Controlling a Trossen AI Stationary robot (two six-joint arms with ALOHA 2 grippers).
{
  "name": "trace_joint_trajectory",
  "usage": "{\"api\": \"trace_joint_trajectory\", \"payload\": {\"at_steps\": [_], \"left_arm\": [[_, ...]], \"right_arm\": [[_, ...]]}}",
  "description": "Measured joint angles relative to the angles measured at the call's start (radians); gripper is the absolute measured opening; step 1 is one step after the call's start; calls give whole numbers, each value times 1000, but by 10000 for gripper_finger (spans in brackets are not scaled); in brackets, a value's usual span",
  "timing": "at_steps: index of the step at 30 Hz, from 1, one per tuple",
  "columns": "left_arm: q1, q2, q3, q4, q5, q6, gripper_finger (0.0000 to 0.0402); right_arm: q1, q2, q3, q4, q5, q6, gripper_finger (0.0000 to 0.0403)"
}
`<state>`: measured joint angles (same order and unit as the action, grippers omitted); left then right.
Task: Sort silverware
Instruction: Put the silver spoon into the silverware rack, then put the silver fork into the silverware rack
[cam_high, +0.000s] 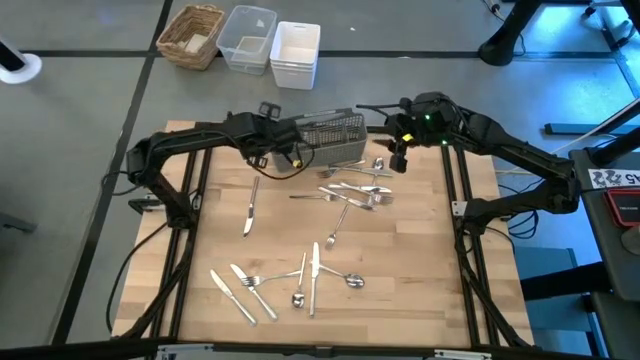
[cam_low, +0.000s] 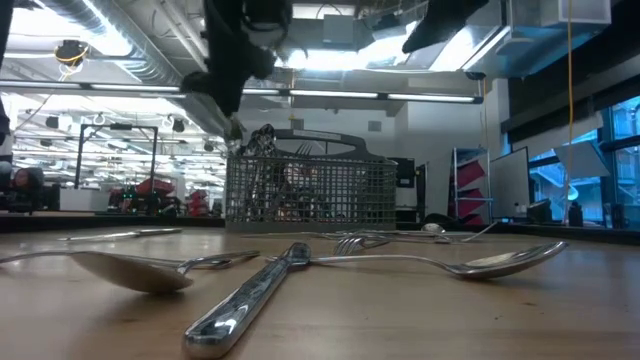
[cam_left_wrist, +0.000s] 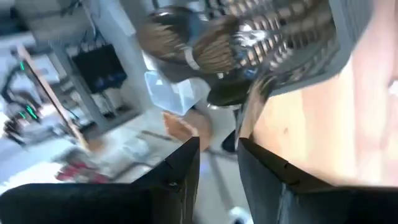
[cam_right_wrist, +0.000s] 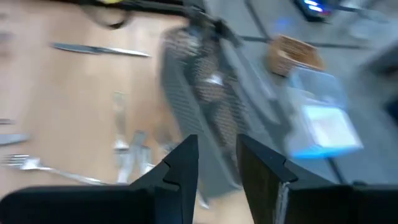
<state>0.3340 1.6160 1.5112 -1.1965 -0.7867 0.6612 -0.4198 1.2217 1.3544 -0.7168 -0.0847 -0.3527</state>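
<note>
Knife (cam_low: 255, 298) and spoons (cam_low: 130, 268) lie right up front in the low view, loose silverware (cam_high: 350, 192) spread over the table (cam_high: 420, 280). Left gripper (cam_high: 268, 135) sits by the caddy (cam_high: 333, 138), jaws slightly apart, holding nothing. Right gripper (cam_high: 398, 158) hangs high above the pile beside the caddy, also parted and empty; those pieces mostly lie crosswise.

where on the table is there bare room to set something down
Bare wood lies at the table's left edge beside the lone knife, and at its right side between the central silverware and the front cluster. It is crowded around the mesh caddy, where both end effectors hang.
</note>
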Motion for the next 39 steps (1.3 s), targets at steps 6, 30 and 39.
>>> {"api": "trace_joint_trajectory", "payload": {"at_steps": [6,30,39], "left_arm": [[-21,-87,0,2,130,-313,104],[-295,-127,0,-46,320,-1266,104],[-488,-127,0,-72,251,-1561,104]], "right_arm": [[1,24,0,0,-214,-3,112],[159,397,0,-58,-524,-493,112],[289,501,0,-43,-443,-600,112]]}}
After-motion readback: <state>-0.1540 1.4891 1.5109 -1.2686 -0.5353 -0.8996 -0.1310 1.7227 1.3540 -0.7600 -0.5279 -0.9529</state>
